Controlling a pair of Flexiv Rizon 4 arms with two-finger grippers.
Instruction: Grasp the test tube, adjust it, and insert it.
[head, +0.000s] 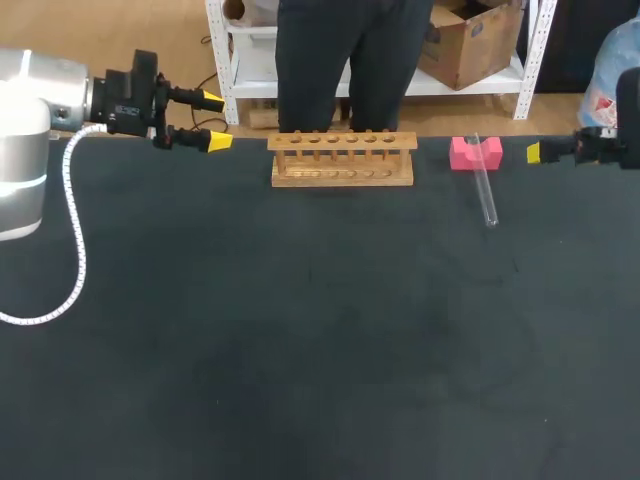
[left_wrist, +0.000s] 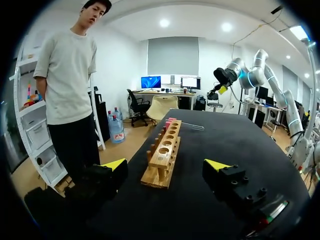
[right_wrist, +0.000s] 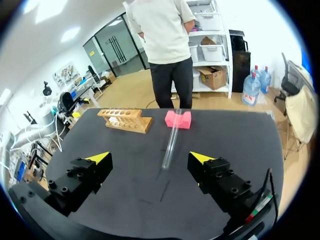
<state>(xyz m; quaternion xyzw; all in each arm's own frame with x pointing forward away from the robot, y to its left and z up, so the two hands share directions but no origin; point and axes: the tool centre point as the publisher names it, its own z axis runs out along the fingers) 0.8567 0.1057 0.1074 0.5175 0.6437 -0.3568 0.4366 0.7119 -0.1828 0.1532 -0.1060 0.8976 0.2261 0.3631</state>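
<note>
A black counter (head: 320, 350) fills the robot's work area. At its far edge stands a wooden rack (head: 342, 158) whose 6 holes are vacant. Near the rack, toward the right arm, a test tube (head: 485, 190) lies slanted, one end propped on a pink block (head: 474, 152), apparently in its notch, and the other end on the counter. That perch likely leaves room for fingers to close around the glass. The right pincer (right_wrist: 150, 157) hovers wide open and holds nothing. It faces along the tube and is the nearer one, so it is probably placed for the grasp. The left pincer (head: 216, 121), also spread and bare, sits at the counter's far left corner, aimed at the rack's end and well apart from the tube. No grasp or insertion has been made yet.
</note>
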